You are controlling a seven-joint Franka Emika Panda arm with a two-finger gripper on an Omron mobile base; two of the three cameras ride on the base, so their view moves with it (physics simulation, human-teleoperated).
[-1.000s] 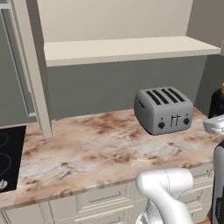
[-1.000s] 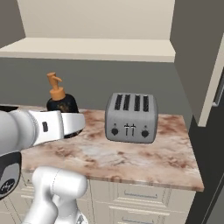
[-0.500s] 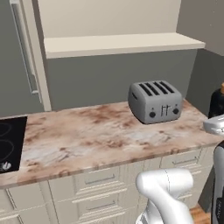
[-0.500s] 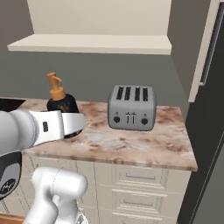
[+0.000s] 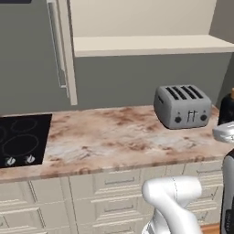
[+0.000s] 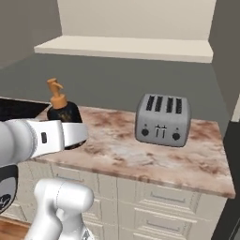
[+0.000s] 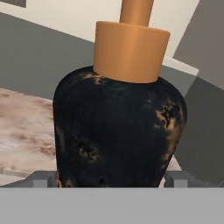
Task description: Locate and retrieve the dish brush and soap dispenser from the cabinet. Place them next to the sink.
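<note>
The soap dispenser (image 7: 118, 131), a squat black bottle with a copper-orange pump top, stands upright and very close in the hand view. My gripper (image 7: 109, 179) is shut on it, one grey fingertip against each side of its base. From the right base view the soap dispenser (image 6: 63, 112) hangs at the counter's near left edge, with the white hand (image 6: 70, 133) wrapped around its lower half. The soap dispenser (image 5: 227, 109) is cut off by the right edge of the left base view. The cabinet (image 5: 68, 50) rises above the counter, its pale shelf (image 5: 151, 44) bare. The dish brush and sink are out of view.
A silver four-slot toaster (image 5: 183, 106) stands at the back of the marbled counter (image 5: 105, 141). A black cooktop (image 5: 23, 139) is set into the counter's left end. Cream drawer fronts (image 6: 164, 206) run below the counter. A dark tall unit (image 6: 232, 178) borders the right end.
Both base views have shifted as the base drove, bringing more of the cooktop into sight. The soap dispenser has stayed in the gripper, in the same place relative to the arm.
</note>
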